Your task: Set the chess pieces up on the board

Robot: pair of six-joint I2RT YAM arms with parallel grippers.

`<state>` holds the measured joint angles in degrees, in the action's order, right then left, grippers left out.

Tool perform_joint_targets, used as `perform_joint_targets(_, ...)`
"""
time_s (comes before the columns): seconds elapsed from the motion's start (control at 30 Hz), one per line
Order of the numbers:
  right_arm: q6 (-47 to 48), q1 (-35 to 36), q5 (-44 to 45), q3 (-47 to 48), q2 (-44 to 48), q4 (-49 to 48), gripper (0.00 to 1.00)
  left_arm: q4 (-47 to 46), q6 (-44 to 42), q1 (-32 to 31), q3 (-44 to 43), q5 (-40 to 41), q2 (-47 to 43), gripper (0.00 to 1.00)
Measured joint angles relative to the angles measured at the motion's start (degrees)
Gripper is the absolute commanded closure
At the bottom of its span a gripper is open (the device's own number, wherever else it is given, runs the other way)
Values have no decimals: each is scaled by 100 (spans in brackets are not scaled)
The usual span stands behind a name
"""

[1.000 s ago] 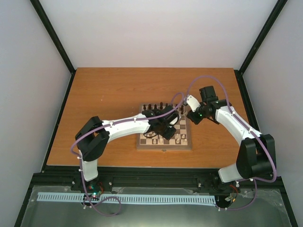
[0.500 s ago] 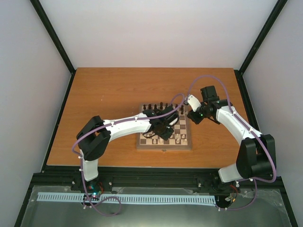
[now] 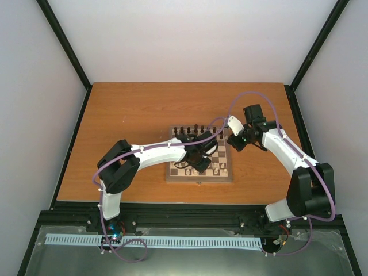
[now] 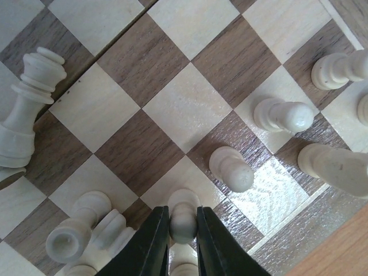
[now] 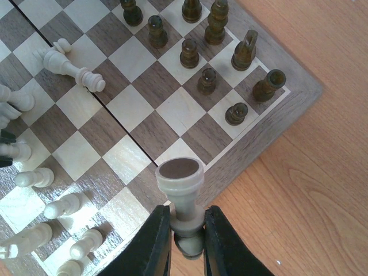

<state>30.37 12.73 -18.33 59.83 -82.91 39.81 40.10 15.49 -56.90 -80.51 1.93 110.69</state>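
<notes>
- The board (image 3: 199,179) lies mid-table (image 3: 126,109). Dark pieces (image 5: 207,80) stand along its far side and cream pieces (image 4: 230,169) crowd the near side.
- One cream piece (image 5: 72,69) lies toppled mid-board.
- We see the left gripper (image 4: 183,224) clamped on a cream pawn (image 4: 184,211) among the near rows.
- The right gripper (image 5: 187,230) pinches a cream pawn (image 5: 180,175) — base up — over the board's border.

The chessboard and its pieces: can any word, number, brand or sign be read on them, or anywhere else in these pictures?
None can be read. The board shows only plain squares and a bare wooden border; the chess pieces carry no marks. The top view is too small to show fine print, if any.
</notes>
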Motion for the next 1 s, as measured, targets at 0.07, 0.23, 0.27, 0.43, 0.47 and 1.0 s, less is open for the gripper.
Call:
perform_joint_targets(0.07,0,-2,-15,0,-11,17,90,4,-13,0,0,-4,22,80)
perform_joint_targets(0.23,0,-2,-35,0,-39,31,90,26,-15,0,0,-7,92,73)
perform_joint_targets(0.27,2,-2,-35,0,-44,33,90,28,-26,0,0,-4,90,72)
perform_joint_targets(0.43,7,-2,-59,0,-44,46,90,33,-31,0,-59,-4,90,67)
perform_joint_targets(0.47,20,-2,-70,0,-44,52,90,31,-33,0,-81,-4,85,66)
perform_joint_targets(1.0,713,0,-529,50,-26,496,89,-581,214,122,651,-4,-1727,55)
